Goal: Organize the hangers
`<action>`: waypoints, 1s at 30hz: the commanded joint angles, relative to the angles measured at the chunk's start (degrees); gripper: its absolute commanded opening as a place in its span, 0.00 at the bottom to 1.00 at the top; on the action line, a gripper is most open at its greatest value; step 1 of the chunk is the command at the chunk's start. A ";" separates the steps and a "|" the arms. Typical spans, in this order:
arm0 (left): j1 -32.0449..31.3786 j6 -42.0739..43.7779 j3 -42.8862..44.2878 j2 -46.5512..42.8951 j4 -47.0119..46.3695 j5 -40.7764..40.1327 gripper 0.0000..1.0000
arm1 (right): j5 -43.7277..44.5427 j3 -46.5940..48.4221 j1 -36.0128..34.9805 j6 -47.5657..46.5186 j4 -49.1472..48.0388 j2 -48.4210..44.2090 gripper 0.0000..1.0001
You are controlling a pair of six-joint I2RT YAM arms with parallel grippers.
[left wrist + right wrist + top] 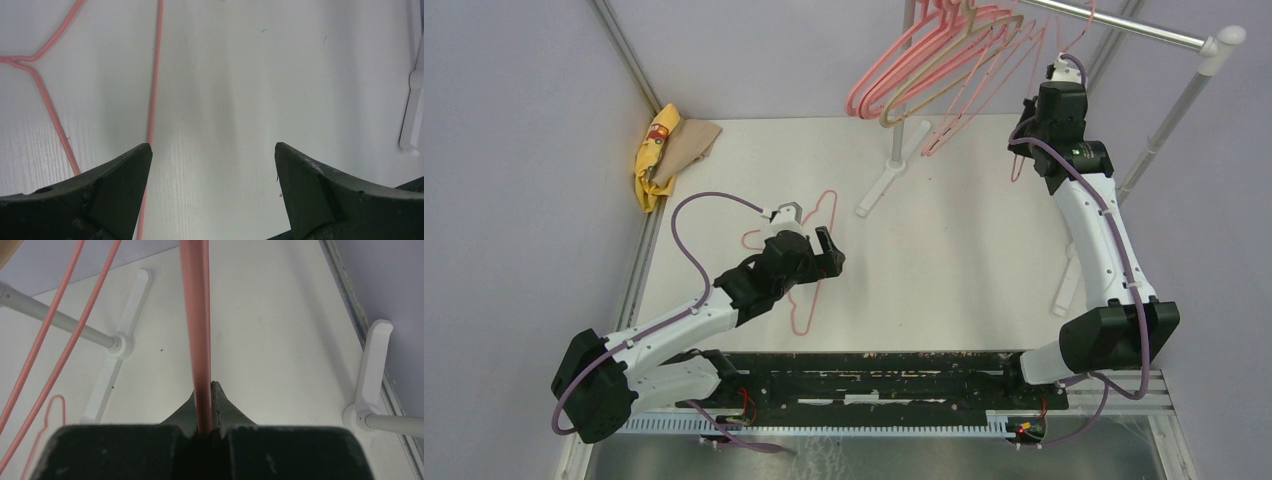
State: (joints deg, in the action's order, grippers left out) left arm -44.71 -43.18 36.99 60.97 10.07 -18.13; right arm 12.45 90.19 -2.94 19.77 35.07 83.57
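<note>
Several hangers [944, 60], pink ones and a beige one, hang from the rail [1124, 25] at the back. My right gripper [1056, 75] is raised beside that rail. In the right wrist view it [207, 405] is shut on a thin pink hanger [197, 315] that runs up out of the jaws. Another thin pink wire hanger [809, 290] lies flat on the table. My left gripper [809, 235] hovers over it, open and empty. In the left wrist view that hanger's wire [155, 75] passes just by the left fingertip [135, 160], and only bare table shows between the jaws [212, 150].
The white rail stand's feet rest on the table at the back middle [879, 185] and at the right [1069, 285]. Yellow and tan cloths [664, 150] lie bunched at the table's left edge. A grey wall frame runs along the left side.
</note>
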 commanded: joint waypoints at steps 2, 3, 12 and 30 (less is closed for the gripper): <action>0.13 2.67 2.11 0.50 -2.87 -0.94 0.99 | -1.19 4.05 -3.20 -2.20 5.70 1.55 0.01; 0.10 2.67 2.19 0.59 -2.87 -0.88 0.99 | -1.00 4.51 -3.86 -2.43 6.09 1.71 0.01; 0.09 2.73 2.31 -0.31 -2.23 -0.85 0.99 | -0.02 9.08 -7.64 -3.58 9.93 6.38 0.01; 0.06 2.39 2.47 -1.34 -1.50 -1.01 0.99 | 5.31 4.45 -9.08 -2.56 8.01 -3.97 0.56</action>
State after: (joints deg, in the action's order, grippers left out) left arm -44.71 -43.18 37.01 60.93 10.20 -18.02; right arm 15.40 94.87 -11.90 17.12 44.66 86.56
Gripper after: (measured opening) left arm 0.990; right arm 0.522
